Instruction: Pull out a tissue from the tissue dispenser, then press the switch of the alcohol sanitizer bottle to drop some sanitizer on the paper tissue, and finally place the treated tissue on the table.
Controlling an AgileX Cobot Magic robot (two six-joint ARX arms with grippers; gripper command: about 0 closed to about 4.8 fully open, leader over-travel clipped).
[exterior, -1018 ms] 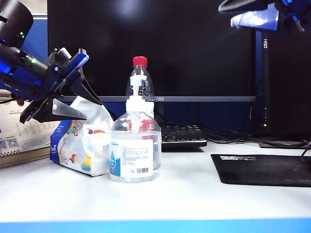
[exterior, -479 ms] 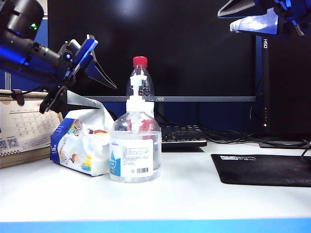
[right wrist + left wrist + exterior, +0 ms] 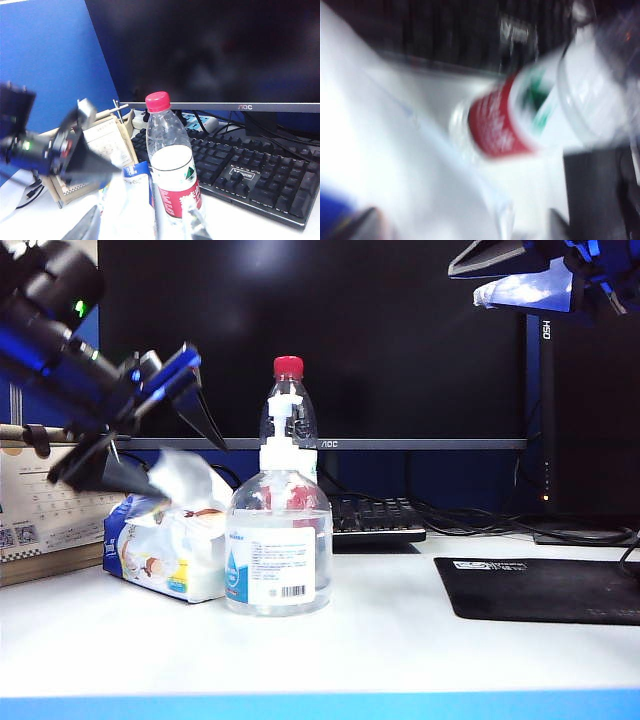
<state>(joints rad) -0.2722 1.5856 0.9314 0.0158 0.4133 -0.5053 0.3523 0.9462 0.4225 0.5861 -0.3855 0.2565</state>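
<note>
— So, where is the left gripper (image 3: 150, 445)?

— High on the left of the exterior view, just above the tissue dispenser (image 3: 170, 550). Its jaws stand apart, one dark finger slanting down to the right in front of the monitor (image 3: 330, 340), the other lying low over the white tissue (image 3: 180, 475) that pokes from the top of the pack. That part is blurred, so I cannot tell whether the lower finger touches the tissue.

— And the right gripper (image 3: 520, 270)?

— Up in the top right corner, well apart from everything on the worktop (image 3: 400, 640). The jaws are spread, with nothing between them that I can make out.

— Where does the alcohol sanitizer bottle (image 3: 278, 550) stand?

— Upright near the middle of the worktop, just beside the dispenser on its right. The switch (image 3: 283, 430), its white pump head, is on top with nothing pressing on it. Directly behind it rises a red-capped water bottle (image 3: 288, 390).

— What else is around?

— A desk calendar (image 3: 45, 515) behind the dispenser at the far left, a black keyboard (image 3: 375, 520) under the monitor, and a black mouse pad (image 3: 540, 590) on the right.

— Do the wrist views help?

— The left wrist view is badly smeared: white plastic or paper and the red label of the water bottle. The right wrist view looks down on that bottle, the keyboard, and the left arm over the calendar.
</note>
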